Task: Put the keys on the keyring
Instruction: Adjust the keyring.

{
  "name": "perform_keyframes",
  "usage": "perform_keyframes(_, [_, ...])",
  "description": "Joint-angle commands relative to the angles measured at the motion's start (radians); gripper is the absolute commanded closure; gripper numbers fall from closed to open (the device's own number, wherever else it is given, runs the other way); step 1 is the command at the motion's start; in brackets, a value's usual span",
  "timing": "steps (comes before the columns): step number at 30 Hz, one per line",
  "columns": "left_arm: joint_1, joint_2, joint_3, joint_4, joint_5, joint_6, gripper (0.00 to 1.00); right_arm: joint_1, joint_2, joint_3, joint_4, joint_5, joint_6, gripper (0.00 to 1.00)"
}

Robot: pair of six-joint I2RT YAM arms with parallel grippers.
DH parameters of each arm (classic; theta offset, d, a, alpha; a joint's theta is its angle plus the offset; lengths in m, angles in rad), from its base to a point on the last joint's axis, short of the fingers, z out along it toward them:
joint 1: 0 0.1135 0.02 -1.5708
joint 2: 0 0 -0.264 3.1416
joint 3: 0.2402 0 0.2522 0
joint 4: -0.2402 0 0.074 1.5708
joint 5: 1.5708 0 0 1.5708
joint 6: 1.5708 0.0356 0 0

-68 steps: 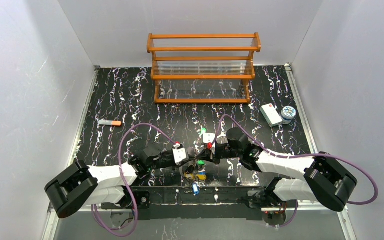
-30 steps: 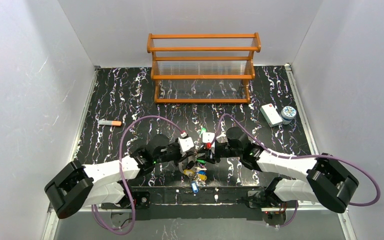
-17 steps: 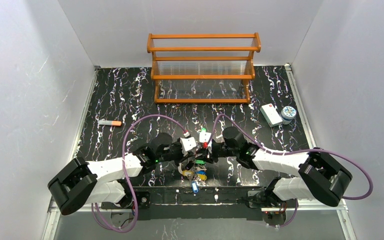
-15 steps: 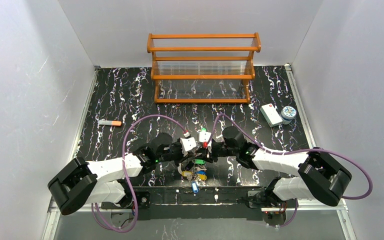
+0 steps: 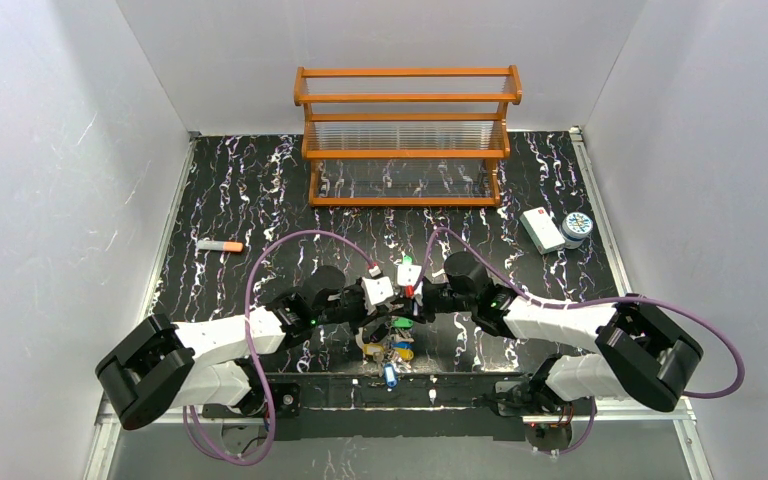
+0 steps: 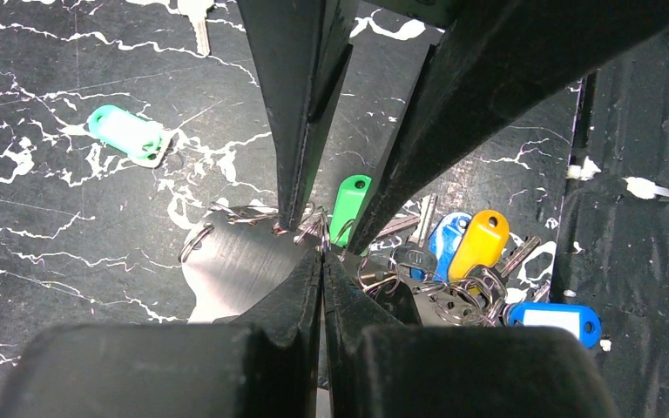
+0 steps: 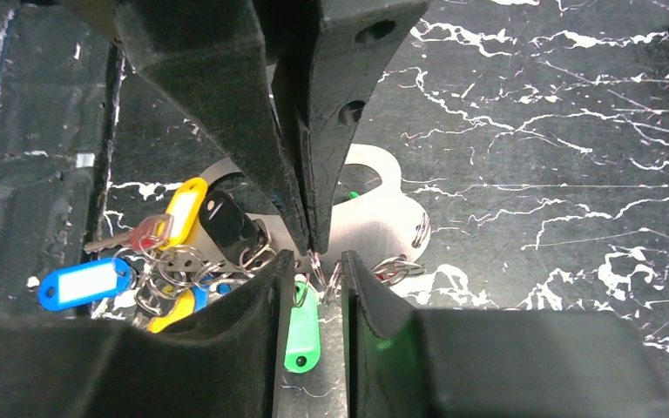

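While the left fingers (image 6: 292, 300) pinch together at a small split ring (image 6: 314, 228) and the right fingers (image 7: 248, 300) sit apart around the green-tagged silver key (image 6: 348, 198), the whitish-silver oval keyring (image 7: 375, 213) lies on the tabletop (image 6: 70, 218) below. Looks well under way to me.

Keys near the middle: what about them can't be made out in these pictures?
- Top view: the keys are too small to count.
- Left wrist view: one silver key is cut off by the top edge.
- Right wrist view: the right gripper hides where the green-tagged key attaches.
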Motion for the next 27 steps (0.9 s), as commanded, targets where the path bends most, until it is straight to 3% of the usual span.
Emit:
perform_keyframes(1, [-0.005,-0.008,0.040,-0.005,0.040,0.018,1.00,0.007,0.017,0.040,-0.003,-0.020,-0.048,0.71])
perform_keyframes(10, [-0.007,-0.014,0.045,0.002,0.070,0.026,1.00,0.008,0.059,0.083,-0.037,-0.037,-0.091,0.81])
perform_keyframes(27, [-0.008,-0.019,0.049,0.012,0.079,0.020,1.00,0.009,0.072,0.097,-0.078,-0.084,-0.117,0.75])
